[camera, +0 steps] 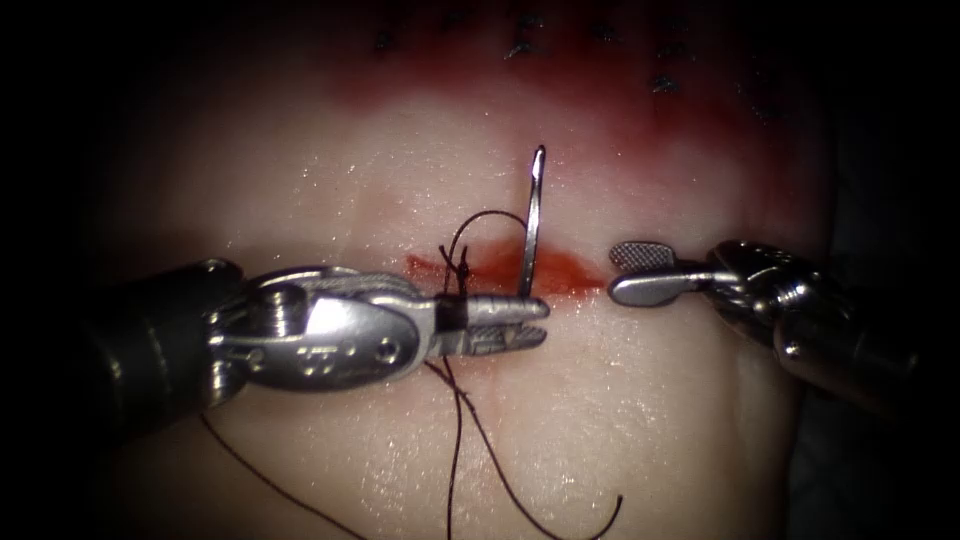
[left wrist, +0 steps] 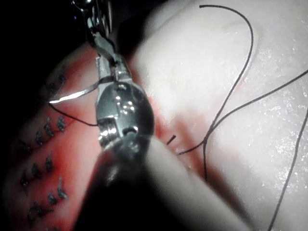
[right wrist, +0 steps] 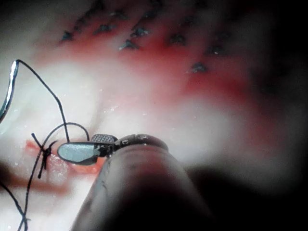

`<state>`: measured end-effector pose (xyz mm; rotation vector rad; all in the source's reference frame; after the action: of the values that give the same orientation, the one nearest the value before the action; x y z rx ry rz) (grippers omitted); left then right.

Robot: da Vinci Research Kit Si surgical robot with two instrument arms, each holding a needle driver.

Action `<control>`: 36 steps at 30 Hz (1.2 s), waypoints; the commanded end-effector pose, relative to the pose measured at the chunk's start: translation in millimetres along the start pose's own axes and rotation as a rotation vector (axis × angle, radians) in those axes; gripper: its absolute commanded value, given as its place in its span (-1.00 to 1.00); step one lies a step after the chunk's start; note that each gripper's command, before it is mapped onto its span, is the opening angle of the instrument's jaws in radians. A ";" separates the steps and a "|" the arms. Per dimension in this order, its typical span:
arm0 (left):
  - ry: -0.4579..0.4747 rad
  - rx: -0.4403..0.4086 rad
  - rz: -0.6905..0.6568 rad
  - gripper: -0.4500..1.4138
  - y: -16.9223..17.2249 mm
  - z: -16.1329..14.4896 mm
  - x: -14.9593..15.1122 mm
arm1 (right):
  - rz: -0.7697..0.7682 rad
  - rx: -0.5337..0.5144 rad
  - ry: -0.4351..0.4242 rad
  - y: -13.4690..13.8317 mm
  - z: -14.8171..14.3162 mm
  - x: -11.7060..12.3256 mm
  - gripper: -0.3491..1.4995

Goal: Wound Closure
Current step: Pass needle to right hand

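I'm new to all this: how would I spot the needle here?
Find the red cut across the pale tissue. The left gripper lies along it, shut on the needle, a thin steel sliver rising straight up, stiff and shiny beside the limp dark thread.

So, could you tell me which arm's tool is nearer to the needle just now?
Left. The left tool holds the needle at its lower end in shut jaws, over the cut. The right tool sits apart on the needle's right, jaws open, holding nothing.
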<state>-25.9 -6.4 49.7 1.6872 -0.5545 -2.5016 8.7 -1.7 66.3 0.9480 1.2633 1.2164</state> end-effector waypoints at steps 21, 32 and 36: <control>-0.144 0.169 0.222 -0.61 5.5 4.4 -4.0 | 0.238 -0.039 0.081 -1.5 5.0 -0.8 0.80; -0.117 0.180 0.220 -0.62 5.4 4.6 -3.0 | 0.201 -0.064 0.103 -1.3 6.2 -0.7 0.82; -0.113 0.180 0.222 -0.62 5.5 4.8 -3.0 | 0.201 -0.066 0.109 -1.1 7.1 -0.5 0.82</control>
<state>-29.2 -10.0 55.3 1.4482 -0.9447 -2.4616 15.4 -1.8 65.7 0.9890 1.2264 1.4794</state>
